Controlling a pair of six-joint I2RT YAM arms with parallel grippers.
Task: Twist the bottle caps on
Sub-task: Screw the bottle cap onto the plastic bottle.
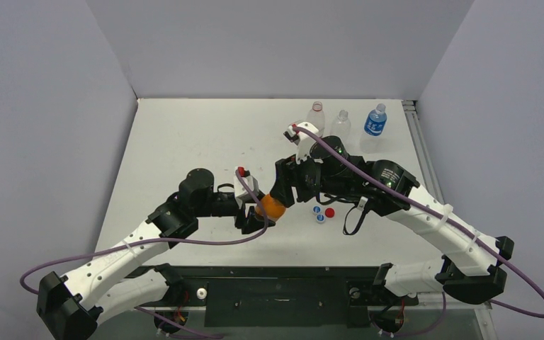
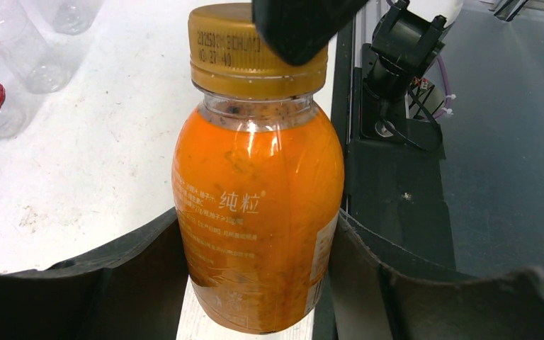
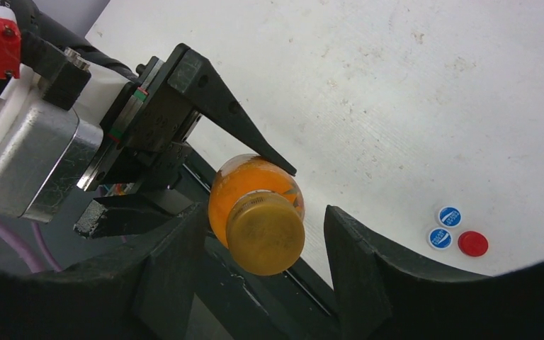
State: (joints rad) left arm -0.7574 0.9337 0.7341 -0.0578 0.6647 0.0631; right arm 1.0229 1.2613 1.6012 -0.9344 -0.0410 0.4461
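The white bench (image 1: 184, 142) carries everything but the orange bottle. At its far edge stand three clear bottles (image 1: 341, 124), well apart from the work.

The left gripper (image 2: 258, 283) has its jaws pinching the lower body of the orange bottle (image 2: 255, 205), one on each flank, holding it up over the middle of the bench. The bottle looks full of pulpy juice, so I judge it heavy for its size, with a thin plastic wall that gives under a hard squeeze and a smooth label that could slip when twisted. A low, broad hold on the body, like this one, suits resisting the turn.

The right gripper (image 3: 262, 234) comes at the bottle's top end. Its jaws stand spread on either side of the orange-gold cap (image 3: 265, 234), with a gap showing on each side in the right wrist view. The cap sits on the neck; I cannot tell whether it is threaded home. It looks like hard, stiff plastic, light, with a fairly smooth skirt. The place to grip it is squarely across that skirt, firmly enough not to skid.

The two blue-and-white caps (image 3: 450, 216) and the red cap (image 3: 473, 243) lie loose on the bench just beside one another, near the right arm. They are tiny, light and easily flicked away.
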